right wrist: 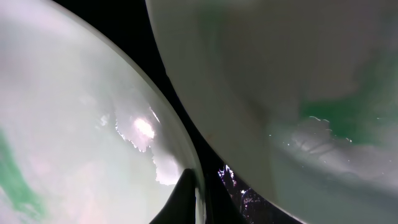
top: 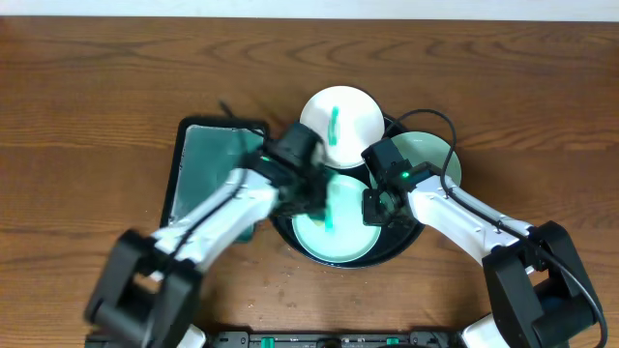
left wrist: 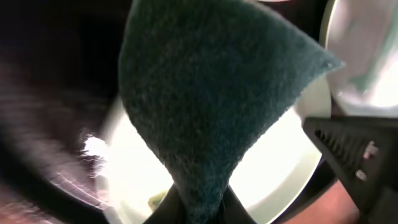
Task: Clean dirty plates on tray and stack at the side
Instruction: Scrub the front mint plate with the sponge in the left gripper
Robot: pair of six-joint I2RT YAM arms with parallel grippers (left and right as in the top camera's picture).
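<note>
My left pincer (left wrist: 198,208) clamped tight on a fuzzy dark-green pad (left wrist: 211,93), glossy round white plate (left wrist: 273,168) beneath it, right pincer (right wrist: 199,208) astride a thin rim, grip unclear

Table (top: 97,77): brown wood, visible grain, satin finish. Round tray (top: 398,244): black, glossy, probably plastic but hard to tell. Plates (right wrist: 74,124): white, smooth, glazed-looking, with sharp highlights. Teal smear (right wrist: 336,118) on them looks wet-shiny. Scrub pad (left wrist: 211,93): dark green, matt, coarse fibrous texture. Arm shells (top: 455,217): smooth white plastic.
</note>
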